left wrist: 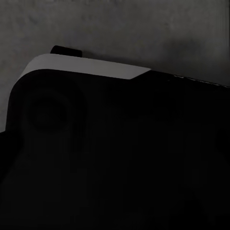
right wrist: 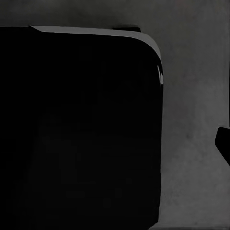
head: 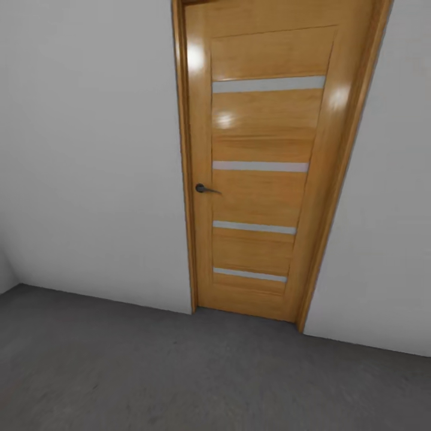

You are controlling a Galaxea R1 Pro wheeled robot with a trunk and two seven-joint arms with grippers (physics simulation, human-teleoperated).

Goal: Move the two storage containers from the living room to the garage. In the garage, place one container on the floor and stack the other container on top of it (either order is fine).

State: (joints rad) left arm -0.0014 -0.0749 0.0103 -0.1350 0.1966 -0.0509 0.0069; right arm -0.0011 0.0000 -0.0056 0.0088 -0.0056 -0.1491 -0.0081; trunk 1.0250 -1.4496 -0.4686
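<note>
The two storage containers are out of view. In the head view I face a closed honey-brown wooden door (head: pixel 263 179) with several pale horizontal strips and a dark lever handle (head: pixel 203 189), set in a plain white wall (head: pixel 90 179). Below it lies the dark grey speckled floor (head: pixel 179 377). In the left wrist view a dark rounded part of my own body (left wrist: pixel 115 158) with a pale top edge sits over grey floor (left wrist: pixel 143 33). The right wrist view holds a similar black block (right wrist: pixel 81 129) beside grey floor (right wrist: pixel 191 143).
The door stands straight ahead, slightly right of centre, with its frame (head: pixel 187 179) meeting the floor. The white wall runs on both sides of it, with a corner at the far left. A small dark shape (right wrist: pixel 224 143) that I cannot identify pokes in at the right wrist view's edge.
</note>
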